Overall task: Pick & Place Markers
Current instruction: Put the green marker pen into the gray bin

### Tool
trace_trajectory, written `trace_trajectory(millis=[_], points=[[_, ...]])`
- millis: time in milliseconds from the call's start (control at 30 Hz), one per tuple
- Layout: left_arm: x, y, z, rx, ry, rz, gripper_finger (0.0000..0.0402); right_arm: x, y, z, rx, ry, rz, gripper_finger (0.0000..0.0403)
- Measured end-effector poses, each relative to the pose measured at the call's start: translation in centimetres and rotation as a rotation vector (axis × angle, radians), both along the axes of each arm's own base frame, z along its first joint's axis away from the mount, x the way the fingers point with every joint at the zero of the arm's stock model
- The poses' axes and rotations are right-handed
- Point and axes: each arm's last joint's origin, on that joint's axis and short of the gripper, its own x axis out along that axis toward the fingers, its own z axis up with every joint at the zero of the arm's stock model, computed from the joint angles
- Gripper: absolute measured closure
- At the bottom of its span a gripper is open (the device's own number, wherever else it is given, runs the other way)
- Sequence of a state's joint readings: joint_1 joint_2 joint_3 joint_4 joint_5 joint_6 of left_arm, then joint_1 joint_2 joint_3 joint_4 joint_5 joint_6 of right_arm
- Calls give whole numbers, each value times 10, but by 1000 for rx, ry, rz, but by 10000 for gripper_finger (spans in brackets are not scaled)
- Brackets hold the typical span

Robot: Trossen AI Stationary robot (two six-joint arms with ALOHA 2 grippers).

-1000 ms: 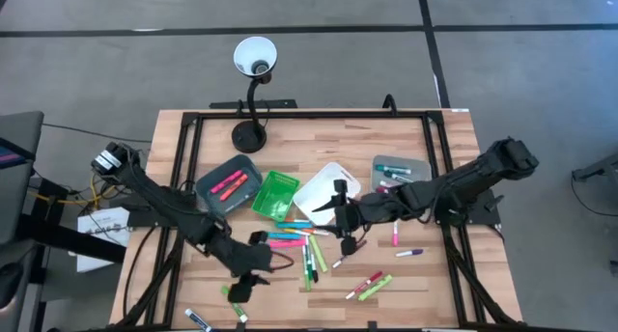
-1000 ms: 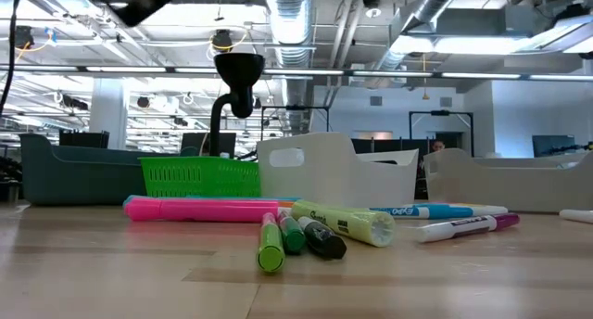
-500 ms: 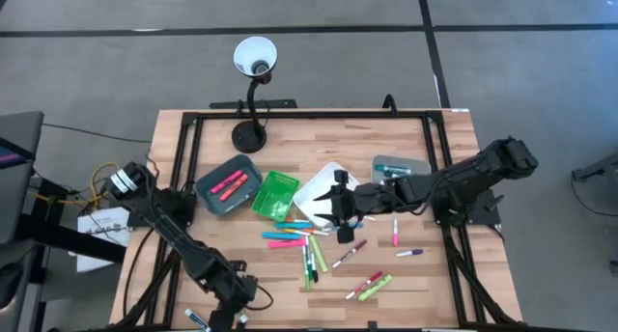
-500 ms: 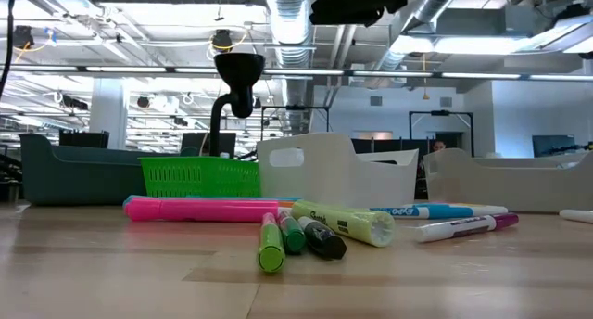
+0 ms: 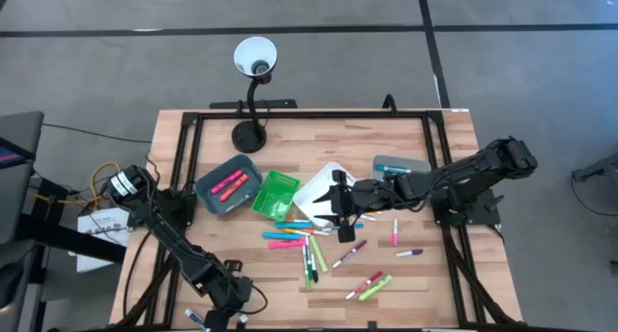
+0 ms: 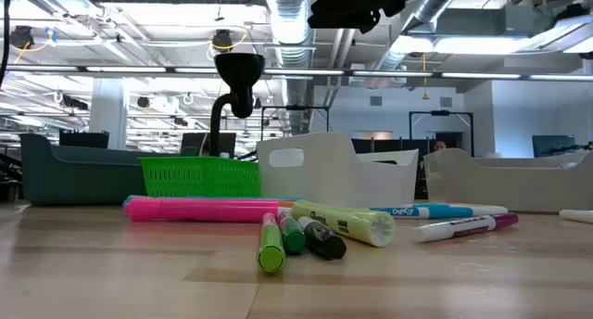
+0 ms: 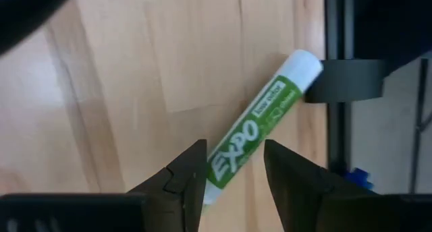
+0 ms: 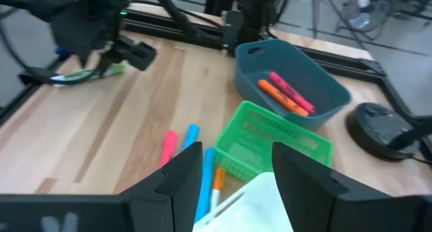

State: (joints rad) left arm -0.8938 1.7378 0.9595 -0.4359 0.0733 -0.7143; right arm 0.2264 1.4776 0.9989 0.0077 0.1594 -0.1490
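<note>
Left gripper (image 7: 233,175) hung at the wooden table's (image 5: 406,274) near edge, fingers apart, straddling a green-and-white capped marker (image 7: 260,124) lying flat beneath. Right gripper (image 5: 340,208), fingers parted, hovered beside the white plastic bin (image 5: 323,184).

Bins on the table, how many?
4. Dark teal bin toward the left, green basket beside it, white bin in the middle under the right gripper, grey bin on the right.
</note>
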Motion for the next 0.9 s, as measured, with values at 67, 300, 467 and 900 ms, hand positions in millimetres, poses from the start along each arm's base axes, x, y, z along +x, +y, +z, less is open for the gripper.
trace_trajectory(millis=[67,300,467,900], points=[[-4,2,-5,37,-26,6,257,0,1,0,6,2,13,235],[-13,9,-16,138,-111,27,295,0,1,0,15,4,30,241],[-5,17,-16,227,-227,104,346,0,1,0,17,3,28,243],[26,81,79,479,-908,636,332,25,0,-24,45,-23,44,224]])
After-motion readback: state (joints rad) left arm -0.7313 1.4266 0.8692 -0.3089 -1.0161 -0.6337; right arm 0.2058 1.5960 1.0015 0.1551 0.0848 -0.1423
